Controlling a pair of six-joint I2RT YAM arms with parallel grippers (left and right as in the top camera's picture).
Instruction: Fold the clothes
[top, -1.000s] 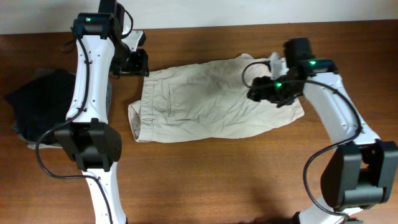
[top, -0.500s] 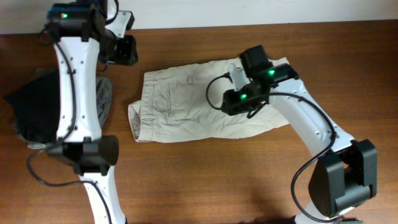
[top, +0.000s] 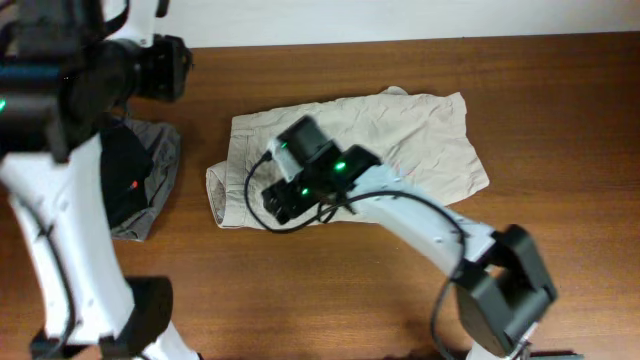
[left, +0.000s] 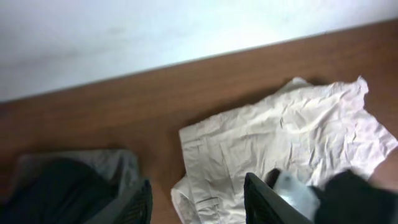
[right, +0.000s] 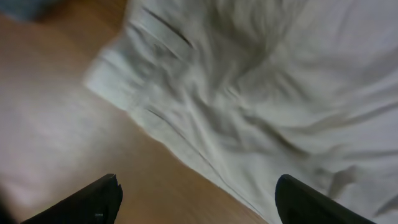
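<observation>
The clothes, a pair of wrinkled beige shorts (top: 400, 140), lie spread flat on the wooden table, waistband to the left. My right gripper (top: 275, 203) hangs over their front left part near the waistband. In the right wrist view it (right: 199, 205) is open wide above the shorts' front hem (right: 261, 93), with nothing between its fingers. My left gripper (top: 162, 70) is raised high at the back left, away from the shorts. In the left wrist view it (left: 199, 205) is open and empty, looking down on the shorts (left: 280, 137) from far above.
A black garment (top: 125, 180) lies on a grey-olive cloth (top: 162, 165) left of the shorts, partly hidden by my left arm; both show in the left wrist view (left: 56, 186). Bare table (top: 560, 250) lies to the right and front. A white wall runs behind.
My right arm swept from the shorts' right leg across to their left front part, opening its jaws. My left arm rose and pulled back to the left, away from the waistband corner.
</observation>
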